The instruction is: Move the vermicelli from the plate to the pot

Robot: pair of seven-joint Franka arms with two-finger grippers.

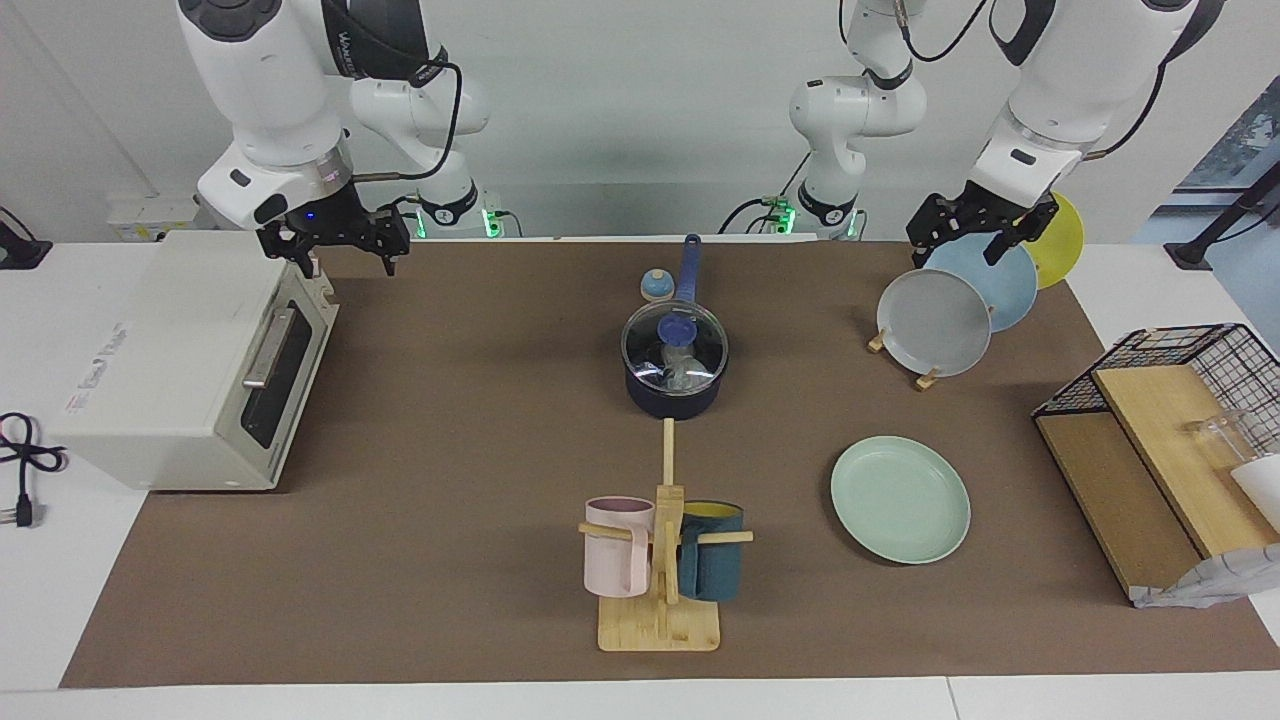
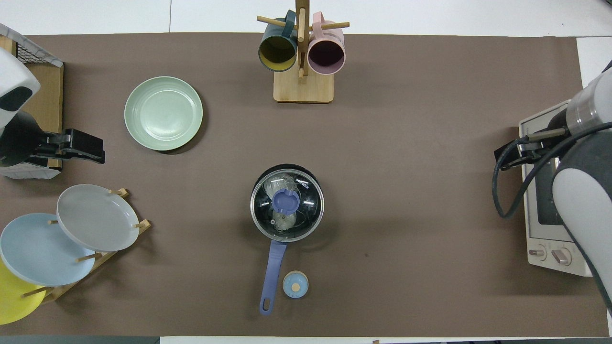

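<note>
The pale mint-green plate (image 1: 900,498) (image 2: 163,113) lies bare on the brown mat, toward the left arm's end of the table. The dark navy pot (image 1: 670,400) (image 2: 273,267) stands mid-table under a glass lid (image 1: 678,330) (image 2: 286,200) with a blue knob. Whitish vermicelli (image 1: 682,374) (image 2: 285,221) shows through the lid, inside the pot. My left gripper (image 1: 958,243) (image 2: 91,148) hangs open and empty over the plate rack. My right gripper (image 1: 346,258) (image 2: 511,155) hangs open and empty over the toaster oven's front edge. The left arm waits while the right arm moves.
A plate rack (image 1: 930,378) holds a grey plate (image 1: 935,322), a light blue plate (image 1: 1000,275) and a yellow plate (image 1: 1062,238). A mug tree (image 1: 660,620) carries a pink mug (image 1: 618,548) and a teal mug (image 1: 712,565). There is also a toaster oven (image 1: 180,360), a wire basket (image 1: 1180,350) and a small blue disc (image 1: 656,285).
</note>
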